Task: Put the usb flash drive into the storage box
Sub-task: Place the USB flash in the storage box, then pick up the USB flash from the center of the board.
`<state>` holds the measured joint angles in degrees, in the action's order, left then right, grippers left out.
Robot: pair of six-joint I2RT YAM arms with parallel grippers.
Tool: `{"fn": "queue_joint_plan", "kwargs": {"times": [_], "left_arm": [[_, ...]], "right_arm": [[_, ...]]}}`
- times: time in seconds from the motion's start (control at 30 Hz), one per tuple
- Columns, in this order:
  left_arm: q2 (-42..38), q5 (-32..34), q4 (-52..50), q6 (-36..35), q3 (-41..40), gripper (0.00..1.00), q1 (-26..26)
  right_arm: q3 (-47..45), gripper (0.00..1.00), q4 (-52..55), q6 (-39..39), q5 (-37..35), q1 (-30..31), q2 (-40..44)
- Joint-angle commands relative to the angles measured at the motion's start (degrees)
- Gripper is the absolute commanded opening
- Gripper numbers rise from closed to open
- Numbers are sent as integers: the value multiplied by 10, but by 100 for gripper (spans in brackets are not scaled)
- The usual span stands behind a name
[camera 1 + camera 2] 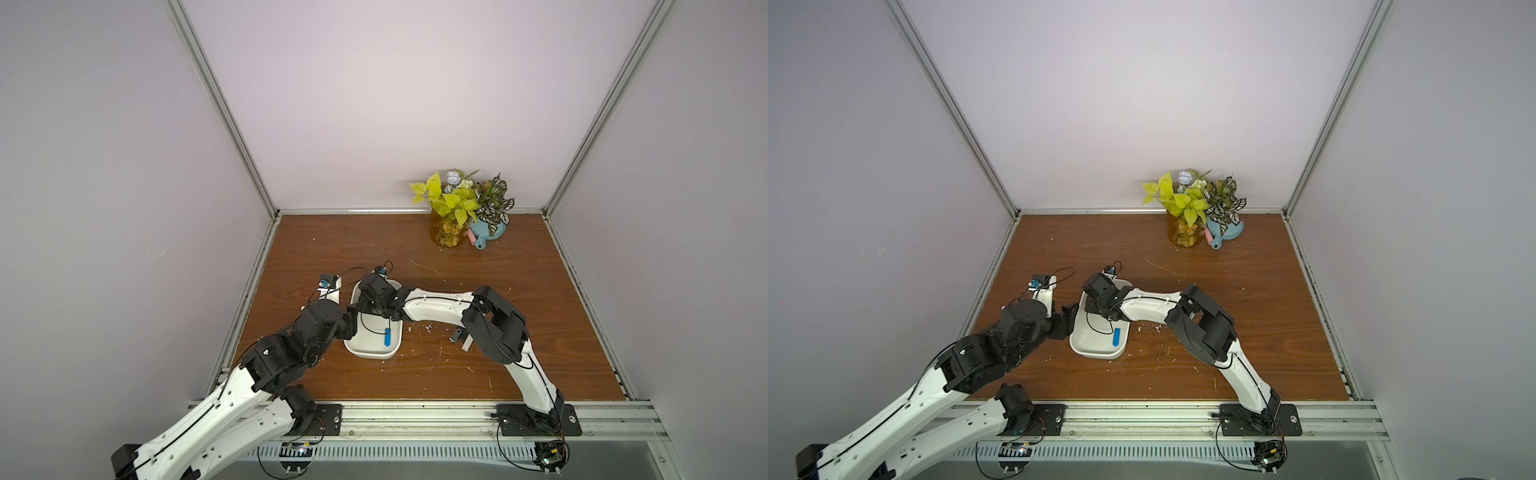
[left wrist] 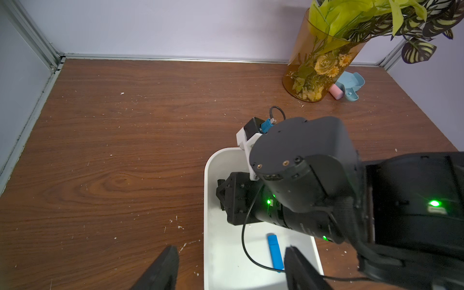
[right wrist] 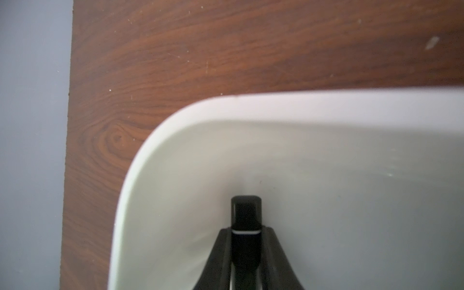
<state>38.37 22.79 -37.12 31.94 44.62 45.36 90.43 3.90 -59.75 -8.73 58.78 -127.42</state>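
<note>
The white storage box (image 1: 374, 354) (image 1: 1096, 354) lies left of the table's middle. My right gripper (image 3: 247, 229) is shut on a black usb flash drive (image 3: 246, 213), held low inside the box near a rounded corner of the rim (image 3: 175, 118). In both top views the right wrist hides that drive. A blue flash drive (image 1: 387, 336) (image 1: 1116, 337) (image 2: 275, 253) lies flat on the box floor at its near end. My left gripper (image 2: 230, 248) stands open astride the box's left wall (image 2: 208, 175), one finger over the table and one over the box, holding nothing.
An amber glass vase (image 1: 446, 232) with yellow leaves and a blue pot (image 1: 488, 232) stand at the back right. A small dark flash drive (image 1: 456, 335) lies on the table by my right elbow. White crumbs are scattered over the wood. A loose black cable (image 2: 244, 241) hangs into the box.
</note>
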Motion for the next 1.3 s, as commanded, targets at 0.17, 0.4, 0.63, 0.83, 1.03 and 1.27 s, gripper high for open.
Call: {"fn": "queue_joint_plan", "kwargs": {"times": [0.17, 0.4, 0.63, 0.83, 1.03, 1.27], "left_arm": [[2, 2, -1, 4, -6, 66, -5], [5, 2, -1, 2, -6, 66, -4], [5, 4, -1, 4, -7, 66, -4], [8, -1, -1, 4, -7, 66, -2], [77, -57, 5, -8, 12, 60, 33], [304, -104, 127, 5, 86, 52, 161]], "right_arm": [[18, 28, -11, -33, -7, -10, 1], [19, 40, -10, -25, 2, -12, 12], [3, 42, 34, 32, -23, -12, 98], [-112, 42, 67, 107, -60, -33, 270], [-365, 44, 48, 148, -86, -192, 533], [-598, 45, -3, 172, -61, -406, 695]]}}
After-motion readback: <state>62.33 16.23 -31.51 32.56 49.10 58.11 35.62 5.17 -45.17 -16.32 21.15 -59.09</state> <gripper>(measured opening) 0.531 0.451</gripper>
